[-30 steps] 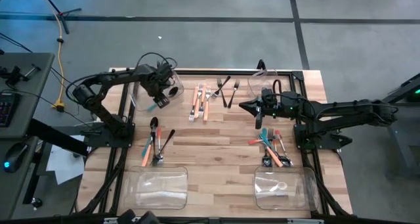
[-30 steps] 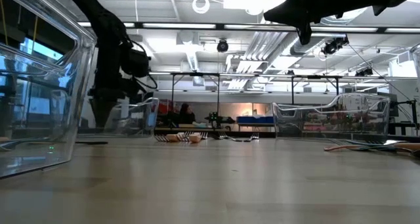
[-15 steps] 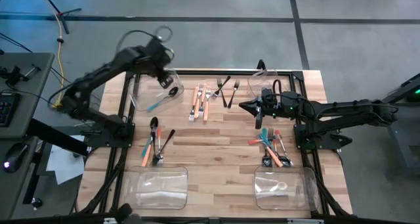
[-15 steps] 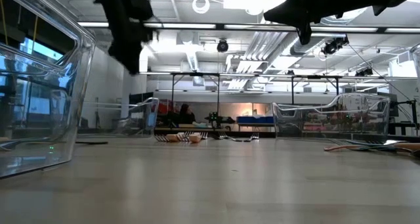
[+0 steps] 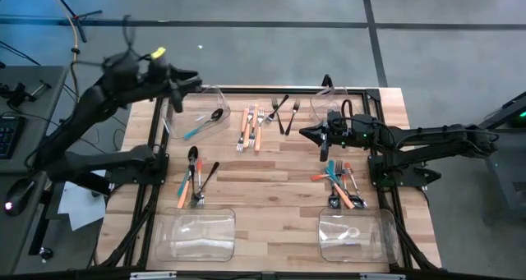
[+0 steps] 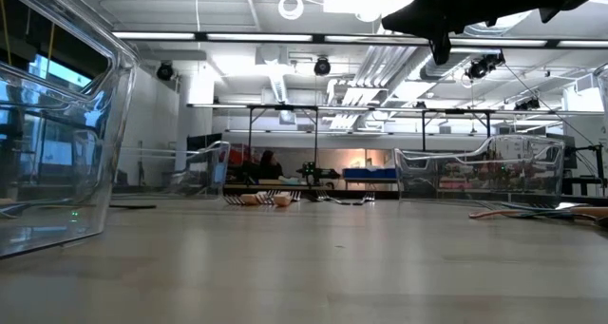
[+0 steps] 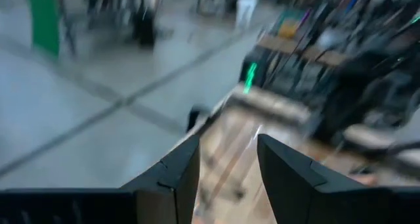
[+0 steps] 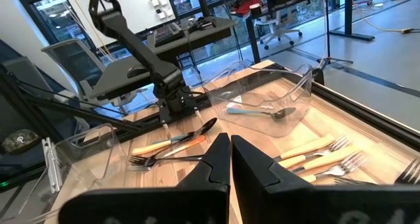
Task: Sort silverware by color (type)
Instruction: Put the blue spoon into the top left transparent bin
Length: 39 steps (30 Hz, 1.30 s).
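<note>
My left gripper (image 5: 186, 84) is raised high over the table's far left corner, pointing almost level, open, with nothing between its fingers (image 7: 226, 165). A teal-handled spoon (image 5: 204, 122) lies flat in the clear far-left bin (image 5: 174, 124), also in the right wrist view (image 8: 259, 111). More silverware lies on the wood: orange-handled forks (image 5: 251, 126), dark forks (image 5: 283, 112), a mixed group at the left (image 5: 196, 177) and a teal and red-orange group at the right (image 5: 341, 181). My right gripper (image 5: 306, 133) hovers shut over mid-table (image 8: 230, 152).
Three more clear bins stand on the table: far right (image 5: 333, 99), near left (image 5: 197, 235) and near right (image 5: 357, 235). The black frame rails (image 5: 152, 173) run along both sides. The bare wood at mid-table (image 5: 263, 190) is free.
My left gripper has risen out of the far-left bin, drawn back toward the table's far left corner and tipped from pointing down to almost level, staying open. The teal spoon stays lying in the bin.
</note>
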### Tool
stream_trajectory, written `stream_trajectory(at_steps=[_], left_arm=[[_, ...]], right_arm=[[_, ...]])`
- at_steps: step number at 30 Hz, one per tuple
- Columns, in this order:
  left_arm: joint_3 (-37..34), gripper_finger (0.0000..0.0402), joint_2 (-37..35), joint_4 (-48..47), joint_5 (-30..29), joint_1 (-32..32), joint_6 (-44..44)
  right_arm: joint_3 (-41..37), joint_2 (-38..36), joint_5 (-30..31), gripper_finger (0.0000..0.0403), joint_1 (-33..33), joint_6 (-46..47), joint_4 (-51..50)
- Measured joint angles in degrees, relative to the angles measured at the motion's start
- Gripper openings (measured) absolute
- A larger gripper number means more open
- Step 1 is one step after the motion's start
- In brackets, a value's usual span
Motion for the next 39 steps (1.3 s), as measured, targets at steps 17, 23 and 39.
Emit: stream_trajectory(at_steps=[17, 23, 39], left_arm=[[-41.0, 0.014, -10.6, 50.9, -1.7, -20.6, -13.1], [-46.0, 0.0128, -9.4, 53.1, -8.1, -26.2, -9.5], [-46.7, 0.0008, -8.5, 53.1, -8.0, -27.7, -8.0]], right_arm=[[0.0, 0.0, -3.5, 0.0, 0.0, 0.0, 7.2], [0.0, 0.0, -4.0, 0.0, 0.0, 0.2, 7.8], [0.0, 1.9, -5.8, 0.0, 0.0, 0.0, 10.4]])
